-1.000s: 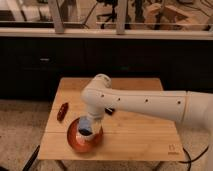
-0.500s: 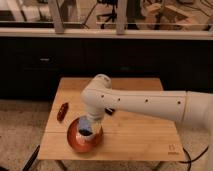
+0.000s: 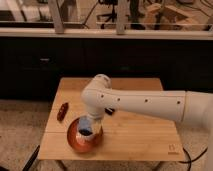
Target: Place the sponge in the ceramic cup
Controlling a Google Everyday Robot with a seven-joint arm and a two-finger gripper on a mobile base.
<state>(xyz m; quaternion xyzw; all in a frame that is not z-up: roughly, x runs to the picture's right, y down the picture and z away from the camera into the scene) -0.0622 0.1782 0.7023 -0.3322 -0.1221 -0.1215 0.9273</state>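
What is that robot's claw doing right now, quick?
Gripper: low over the round orange-brown ceramic cup on the light wooden table; open, closed or holding something cannot be told.

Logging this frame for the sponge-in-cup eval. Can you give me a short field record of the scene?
support: wooden table
dish: copper-coloured plate, front left of the table
target: ceramic cup, standing on the plate
item: sponge, light blue, at the cup's mouth under the arm
effector: gripper, lowered right over the cup
release: cannot tell whether the sponge is let go
extras: red object near the left edge; small dark object beside the arm
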